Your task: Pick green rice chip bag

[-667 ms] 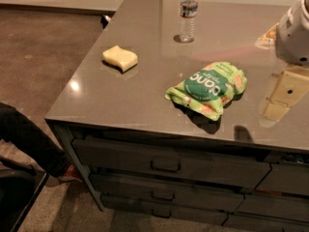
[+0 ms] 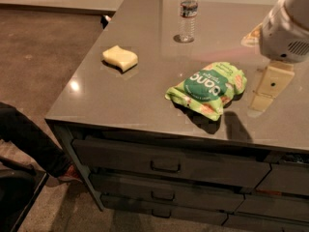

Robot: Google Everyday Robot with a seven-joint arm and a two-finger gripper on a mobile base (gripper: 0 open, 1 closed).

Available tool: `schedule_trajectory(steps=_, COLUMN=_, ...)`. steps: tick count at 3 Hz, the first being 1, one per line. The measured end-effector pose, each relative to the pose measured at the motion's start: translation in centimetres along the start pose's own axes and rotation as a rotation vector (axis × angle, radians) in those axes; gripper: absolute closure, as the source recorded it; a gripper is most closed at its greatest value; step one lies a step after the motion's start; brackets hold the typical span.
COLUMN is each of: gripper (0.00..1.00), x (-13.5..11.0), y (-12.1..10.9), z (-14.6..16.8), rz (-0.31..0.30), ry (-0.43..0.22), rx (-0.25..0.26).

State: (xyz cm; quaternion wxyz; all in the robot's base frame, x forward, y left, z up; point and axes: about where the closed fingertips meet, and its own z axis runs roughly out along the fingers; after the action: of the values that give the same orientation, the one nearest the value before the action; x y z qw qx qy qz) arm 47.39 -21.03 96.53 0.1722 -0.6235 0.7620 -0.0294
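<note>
Here's the grey countertop (image 2: 120, 100), and the green rice chip bag (image 2: 207, 88) lies flat on it, right of centre and near the front edge, its dark green round logo with white letters facing up and orange-pink patches at its corners. Just to the right of the bag hangs the gripper (image 2: 268, 88), a cream-coloured piece under the arm's white housing (image 2: 285, 30), well above the counter and apart from the bag; open or closed, it cannot be told from this angle. Over on the left sits a pale yellow sponge (image 2: 120, 58), well apart from the bag. At the back stands a clear water bottle (image 2: 188, 13), upright, cap on. A sliver of the gripper's other finger peeks out beside the housing, mostly hidden. Below the top run grey drawers (image 2: 164, 166) with dark handles, and at the far left a dark-trousered leg (image 2: 29, 141) reaches toward the cabinet's foot.
</note>
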Motion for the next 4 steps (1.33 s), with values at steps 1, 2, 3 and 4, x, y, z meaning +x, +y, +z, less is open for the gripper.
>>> schedule_trajectory(steps=1, gripper=0.00, x=-0.3, y=-2.4, z=2.7, rz=-0.059, ry=-0.014, rx=-0.027)
schedule_trajectory(steps=2, gripper=0.00, x=-0.5, y=-4.4, z=5.1, rz=-0.124, ry=-0.018, rx=-0.065)
schedule_trajectory(steps=3, gripper=0.00, x=-0.8, y=-6.1, z=7.6, rz=-0.176, ry=-0.017, rx=-0.116)
schedule_trajectory(steps=4, gripper=0.00, x=-1.5, y=-7.5, z=9.8, rz=-0.226, ry=-0.028, rx=-0.156)
